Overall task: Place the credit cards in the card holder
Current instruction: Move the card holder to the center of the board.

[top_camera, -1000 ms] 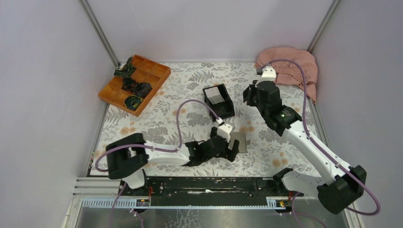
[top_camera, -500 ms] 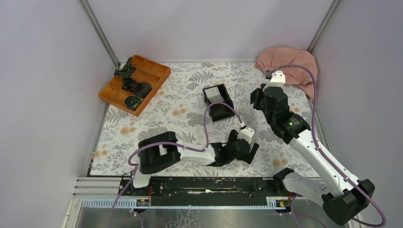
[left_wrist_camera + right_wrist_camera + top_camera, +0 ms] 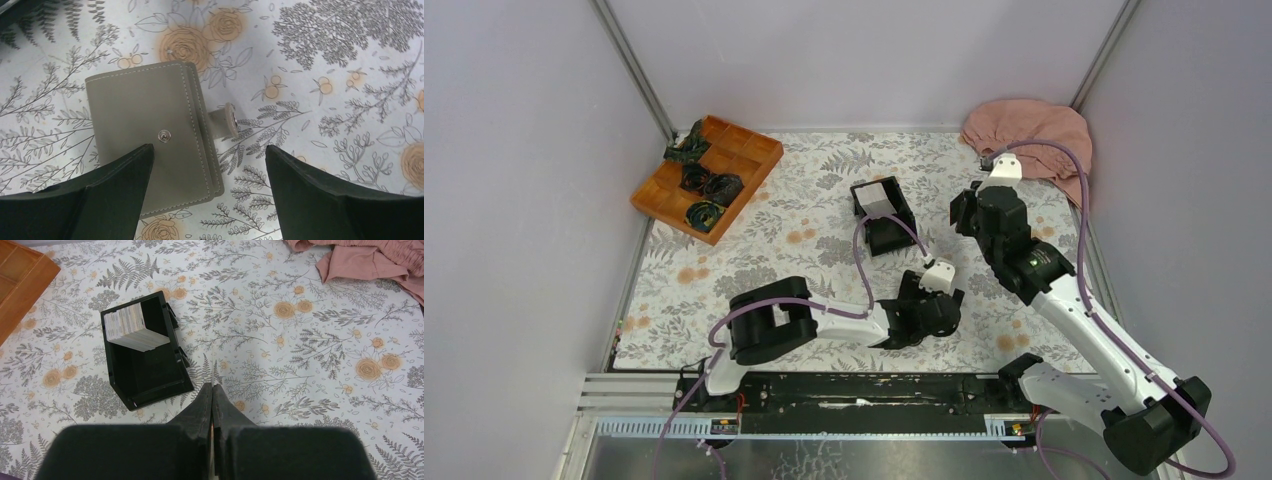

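Top view: the left gripper (image 3: 929,312) hangs low over the floral tablecloth (image 3: 754,270) and hides the wallet. The right gripper (image 3: 961,208) hovers beside the open black plastic box (image 3: 894,240).

Left wrist: the small flat grey folding card holder (image 3: 145,125) lies shut, its snap tab (image 3: 225,120) undone. The jaws straddle it wide and grip nothing. Judgement: open the cover next. Hook a fingertip under the tab edge and lift gently so the wallet doesn't slide.

Right wrist: the stack of thin white credit cards (image 3: 132,327) sits in the box's far end. The jaws are pinched together. A thin pale line runs from the tips; you cannot tell whether it is a card.
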Motion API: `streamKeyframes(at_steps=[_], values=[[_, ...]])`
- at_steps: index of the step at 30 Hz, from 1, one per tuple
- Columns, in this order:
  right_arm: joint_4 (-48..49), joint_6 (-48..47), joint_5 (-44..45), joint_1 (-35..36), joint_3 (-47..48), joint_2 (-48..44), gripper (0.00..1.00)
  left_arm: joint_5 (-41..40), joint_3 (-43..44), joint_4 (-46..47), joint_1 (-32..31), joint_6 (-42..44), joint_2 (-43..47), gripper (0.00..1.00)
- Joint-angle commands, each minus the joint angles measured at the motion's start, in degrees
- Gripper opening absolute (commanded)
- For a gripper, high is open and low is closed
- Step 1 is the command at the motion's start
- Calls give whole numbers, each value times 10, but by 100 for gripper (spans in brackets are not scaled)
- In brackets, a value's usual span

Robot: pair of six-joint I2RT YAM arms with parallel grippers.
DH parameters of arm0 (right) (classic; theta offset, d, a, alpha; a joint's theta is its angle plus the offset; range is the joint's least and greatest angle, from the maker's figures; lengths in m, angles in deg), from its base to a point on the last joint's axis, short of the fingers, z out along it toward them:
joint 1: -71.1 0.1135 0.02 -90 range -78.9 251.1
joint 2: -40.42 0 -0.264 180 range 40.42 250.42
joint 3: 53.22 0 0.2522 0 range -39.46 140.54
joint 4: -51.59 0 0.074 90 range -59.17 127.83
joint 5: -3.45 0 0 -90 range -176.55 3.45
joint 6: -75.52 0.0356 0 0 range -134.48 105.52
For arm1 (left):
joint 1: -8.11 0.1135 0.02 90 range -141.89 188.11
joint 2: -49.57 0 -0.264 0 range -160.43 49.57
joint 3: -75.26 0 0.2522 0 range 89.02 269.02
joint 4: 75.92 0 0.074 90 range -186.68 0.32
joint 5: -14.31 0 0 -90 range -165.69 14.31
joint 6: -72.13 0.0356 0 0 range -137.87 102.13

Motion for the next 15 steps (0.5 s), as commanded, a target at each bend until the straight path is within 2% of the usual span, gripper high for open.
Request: streamKeyframes(at_steps=[1, 9, 15], values=[[21, 8, 0, 2, -1, -10, 0, -56, -2, -90, 5, -73, -22, 89], [26, 9, -14, 2, -9, -12, 0, -104, -27, -173, 12, -207, -15, 90], [28, 9, -30, 2, -18, -14, 0, -108, -81, -192, 40, -310, 7, 92]])
